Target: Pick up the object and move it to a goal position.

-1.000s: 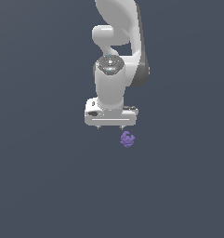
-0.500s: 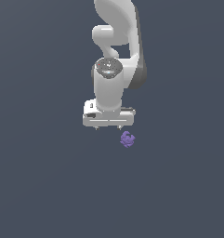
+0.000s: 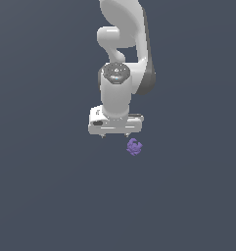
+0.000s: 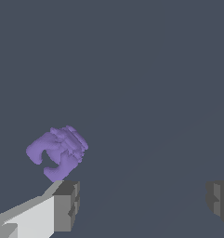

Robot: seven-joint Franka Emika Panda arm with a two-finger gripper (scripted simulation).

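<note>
The white arm's gripper [image 3: 114, 134] hangs above a plain dark grey table [image 3: 46, 196], its two fingers spread wide and holding nothing. In the wrist view the two grey fingertips [image 4: 67, 205] stand far apart at opposite edges of the picture, with only bare surface between them. The object [image 3: 134, 146], a small purple lump with knobbly lobes, lies on the table just beside the gripper, toward the exterior view's right and a little nearer the camera than the gripper's body. It is outside the span of the fingers, not between them. The wrist view shows the object [image 4: 57, 152] close to one fingertip; whether the two touch cannot be told from these pictures. The lump is roughly as broad as it is long, so no clear long axis shows. A curled, hook-like lobe with a notch sits at one end and a ridged, ribbed mass at the other. In the exterior view the hand's flat white body [image 3: 115, 123] lies crosswise under the upright wrist [image 3: 117, 93].
</note>
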